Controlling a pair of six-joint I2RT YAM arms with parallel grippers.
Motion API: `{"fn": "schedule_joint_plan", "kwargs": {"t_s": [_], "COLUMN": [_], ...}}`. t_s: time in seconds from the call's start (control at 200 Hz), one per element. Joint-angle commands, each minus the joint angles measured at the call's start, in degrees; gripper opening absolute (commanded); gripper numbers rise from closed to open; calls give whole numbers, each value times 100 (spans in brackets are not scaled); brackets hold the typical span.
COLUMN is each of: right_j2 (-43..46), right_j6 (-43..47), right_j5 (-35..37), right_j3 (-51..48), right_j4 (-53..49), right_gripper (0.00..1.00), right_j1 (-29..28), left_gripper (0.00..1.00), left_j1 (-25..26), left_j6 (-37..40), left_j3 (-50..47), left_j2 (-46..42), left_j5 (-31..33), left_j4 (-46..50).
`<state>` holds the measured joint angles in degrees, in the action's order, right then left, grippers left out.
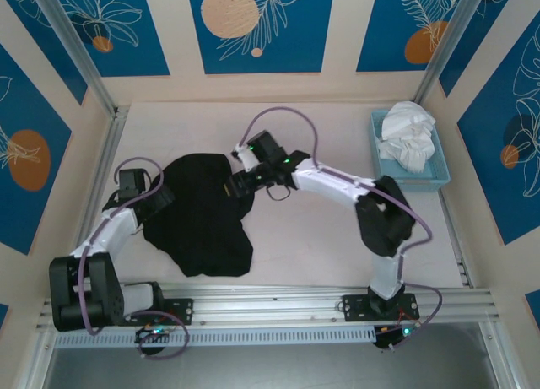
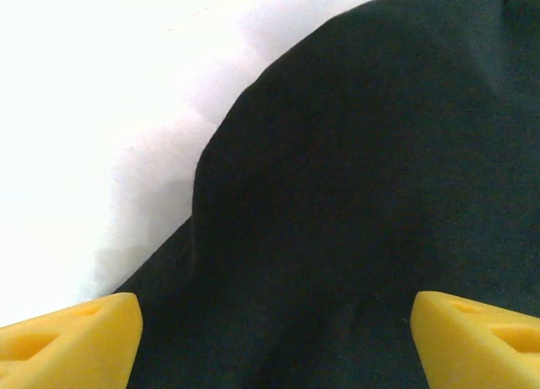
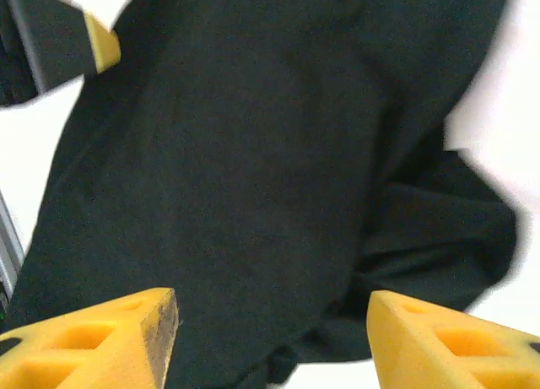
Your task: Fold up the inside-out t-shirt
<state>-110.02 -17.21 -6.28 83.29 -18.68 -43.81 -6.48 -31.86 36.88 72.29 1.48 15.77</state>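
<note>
Left gripper [image 2: 274, 320] and right gripper [image 3: 272, 317] both hover with jaws apart over the black cloth t-shirt [image 1: 198, 216]; I see it crumpled, plain, left of centre.

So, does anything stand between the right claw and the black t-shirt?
Nothing visible does. The right claw hangs open directly over the t-shirt, with the black cloth lying bare just beneath it.

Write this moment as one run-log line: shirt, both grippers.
shirt: black t-shirt, crumpled on table, unfolded | left gripper: open at shirt's left edge | right gripper: open at shirt's far-right edge
</note>
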Motion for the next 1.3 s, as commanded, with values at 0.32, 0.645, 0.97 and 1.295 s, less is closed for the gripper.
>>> {"fn": "schedule_joint_plan", "kwargs": {"t_s": [0.32,0.645,0.97,1.295], "right_j2": [-331,2550,3340,3642], "right_j6": [-577,-50,746,291], "right_j5": [-862,-1584,-656,-1858], "right_j3": [654,1095,2658,2163], "right_j4": [214,-539,-1709,-1122], "right_gripper": [0,0,0,0], "right_j1": [418,1791,2349,2228], "left_gripper": [5,0,0,0], "left_j1": [-106,1559,2116,2211], "left_j6": [-29,-682,-642,392], "left_j3": [159,2596,4473,5180], "left_j2": [292,-860,-380,-444], "left_j5": [-1011,-2315,-2554,-1448], "left_j4": [-465,-826,-1069,-110]}}
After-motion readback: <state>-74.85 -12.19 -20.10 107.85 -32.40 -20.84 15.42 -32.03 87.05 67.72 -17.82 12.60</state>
